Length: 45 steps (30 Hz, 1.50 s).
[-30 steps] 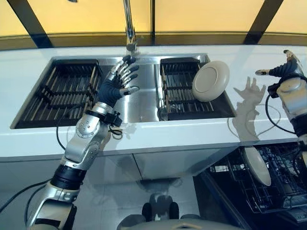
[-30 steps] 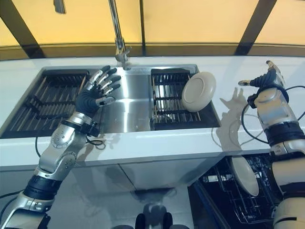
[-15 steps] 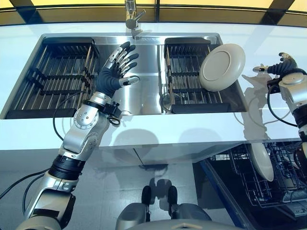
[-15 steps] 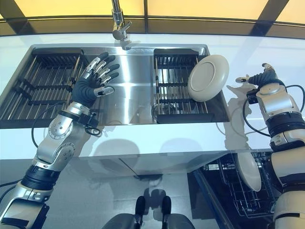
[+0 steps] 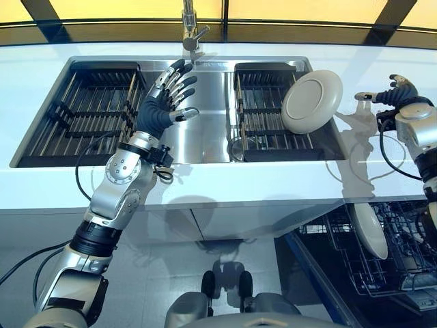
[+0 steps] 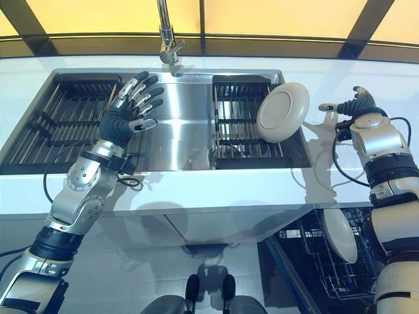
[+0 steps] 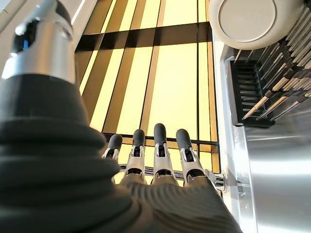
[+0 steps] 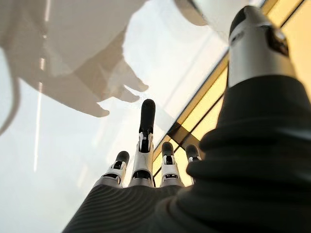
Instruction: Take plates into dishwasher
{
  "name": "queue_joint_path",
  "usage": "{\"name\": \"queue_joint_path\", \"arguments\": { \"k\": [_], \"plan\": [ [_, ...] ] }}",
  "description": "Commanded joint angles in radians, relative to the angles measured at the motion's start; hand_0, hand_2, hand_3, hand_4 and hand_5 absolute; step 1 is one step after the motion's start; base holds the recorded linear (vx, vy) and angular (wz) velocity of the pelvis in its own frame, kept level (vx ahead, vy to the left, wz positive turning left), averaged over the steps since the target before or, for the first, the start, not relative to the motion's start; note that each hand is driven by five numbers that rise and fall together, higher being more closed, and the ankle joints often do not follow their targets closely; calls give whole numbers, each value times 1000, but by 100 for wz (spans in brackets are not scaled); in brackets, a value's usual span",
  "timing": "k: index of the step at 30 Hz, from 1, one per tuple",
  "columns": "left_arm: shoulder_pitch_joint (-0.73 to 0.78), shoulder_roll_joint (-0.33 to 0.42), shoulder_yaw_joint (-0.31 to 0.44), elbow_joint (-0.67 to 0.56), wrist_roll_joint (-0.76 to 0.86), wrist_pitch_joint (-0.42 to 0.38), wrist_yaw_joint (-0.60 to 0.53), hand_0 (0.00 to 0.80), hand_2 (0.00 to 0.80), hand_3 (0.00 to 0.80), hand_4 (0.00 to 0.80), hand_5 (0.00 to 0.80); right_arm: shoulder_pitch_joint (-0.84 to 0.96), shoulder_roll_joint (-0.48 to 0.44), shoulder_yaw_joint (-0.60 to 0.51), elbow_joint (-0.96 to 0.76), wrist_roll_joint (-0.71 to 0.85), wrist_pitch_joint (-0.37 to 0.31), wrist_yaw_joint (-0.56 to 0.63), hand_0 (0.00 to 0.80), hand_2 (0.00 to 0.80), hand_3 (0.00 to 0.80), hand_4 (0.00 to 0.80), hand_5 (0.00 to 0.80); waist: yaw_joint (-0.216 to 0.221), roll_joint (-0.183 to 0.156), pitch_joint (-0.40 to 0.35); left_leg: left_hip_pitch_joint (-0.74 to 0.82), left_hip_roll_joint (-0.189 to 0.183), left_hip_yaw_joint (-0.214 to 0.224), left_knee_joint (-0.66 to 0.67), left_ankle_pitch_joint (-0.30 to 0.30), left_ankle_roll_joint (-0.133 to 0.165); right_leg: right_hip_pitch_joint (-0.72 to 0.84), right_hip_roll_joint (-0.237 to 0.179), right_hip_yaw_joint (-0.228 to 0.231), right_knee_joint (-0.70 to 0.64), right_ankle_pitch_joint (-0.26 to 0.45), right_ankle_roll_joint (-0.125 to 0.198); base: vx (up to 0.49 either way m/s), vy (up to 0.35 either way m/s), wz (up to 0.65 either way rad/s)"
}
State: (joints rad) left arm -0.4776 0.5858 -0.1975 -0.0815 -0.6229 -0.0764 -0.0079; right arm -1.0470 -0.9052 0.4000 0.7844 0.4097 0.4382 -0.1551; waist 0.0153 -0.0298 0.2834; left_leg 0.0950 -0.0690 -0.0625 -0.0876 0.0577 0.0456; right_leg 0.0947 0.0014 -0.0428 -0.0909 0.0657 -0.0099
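A cream plate [image 5: 312, 101] leans on edge against the right end of the black rack [image 5: 265, 109] in the sink's right basin; it also shows in the left wrist view [image 7: 250, 20]. A second cream plate [image 5: 371, 231] stands upright in the dishwasher's lower rack [image 5: 382, 260] at the lower right. My left hand [image 5: 164, 102] hovers open over the middle of the steel sink [image 5: 198, 137], fingers spread, holding nothing. My right hand [image 5: 395, 92] is raised open above the white counter to the right of the leaning plate, empty, well apart from it.
A second black rack [image 5: 85, 116] fills the sink's left basin. The faucet [image 5: 188, 31] rises at the back middle. White counter [image 5: 205, 184] surrounds the sink. The open dishwasher sits below the counter's right end.
The camera has shifted, so the whole scene sits differently in the picture. Both hands stay open, the left in about the same place relative to the sink, the right now lower and closer to the leaning plate; the plates have not moved.
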Motion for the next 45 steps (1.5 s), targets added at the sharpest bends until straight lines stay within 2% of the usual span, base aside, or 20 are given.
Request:
{"name": "queue_joint_path", "arguments": {
  "k": [1,11,19,45],
  "plan": [
    [-43,-34,-28,8,12,-58,-2,0,0,0,0,0,-60,3,9,-28,8,-66,9,0,0,0,0,0,14,-21,-79,-17,5,4,0,-68,-12,-2,25,8,4,-31,32,0,0,0],
    [-38,-42,-38,7,20,-57,8,0,0,0,0,0,-46,37,11,-68,-29,-53,30,0,0,0,0,0,16,-16,-83,-5,5,-2,0,-70,-13,10,24,9,4,-34,33,0,0,0],
    [-59,-38,-47,8,17,-60,22,0,0,0,0,0,-64,64,25,-71,-42,-49,18,0,0,0,0,0,19,-4,-57,-13,3,-5,0,-68,-11,2,23,14,4,-29,33,-4,1,0],
    [-84,-31,-49,3,25,-70,51,0,0,0,0,0,-62,63,50,-71,-70,-2,37,0,0,0,0,0,15,5,-3,-27,5,-1,0,-65,-12,-16,21,17,4,-24,32,0,0,0]
  ]
}}
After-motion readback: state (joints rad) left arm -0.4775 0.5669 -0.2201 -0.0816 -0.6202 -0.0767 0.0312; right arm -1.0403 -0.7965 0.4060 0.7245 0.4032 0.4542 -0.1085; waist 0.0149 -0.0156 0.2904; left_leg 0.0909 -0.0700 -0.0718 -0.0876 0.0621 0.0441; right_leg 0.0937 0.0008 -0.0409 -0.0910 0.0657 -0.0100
